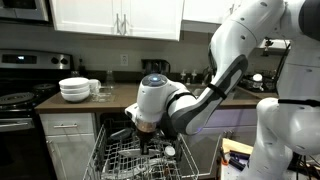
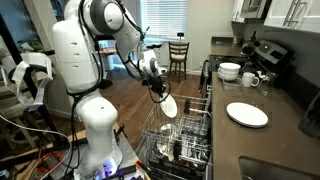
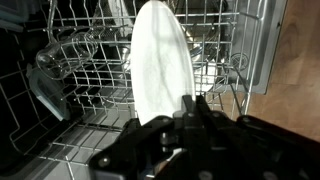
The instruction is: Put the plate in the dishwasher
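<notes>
My gripper [image 2: 160, 92] is shut on the rim of the plate [image 2: 168, 106], a small flat white one, and holds it upright on edge just above the dishwasher's pale wire rack [image 2: 192, 134]. In the wrist view the plate [image 3: 160, 62] shows its face above the tines of the rack [image 3: 80, 95], with my gripper's fingers [image 3: 187, 108] clamped on its lower rim. In an exterior view my gripper [image 1: 148, 136] hangs low over the pulled-out rack [image 1: 128, 160]; the plate is visible there below the wrist.
A second white plate [image 2: 247, 114] lies flat on the counter. A stack of white bowls [image 1: 75, 90] and mugs [image 2: 252, 79] stand by the black stove [image 1: 18, 98]. Dishes sit in the rack [image 3: 60, 55]. The open dishwasher door [image 2: 160, 160] juts out below.
</notes>
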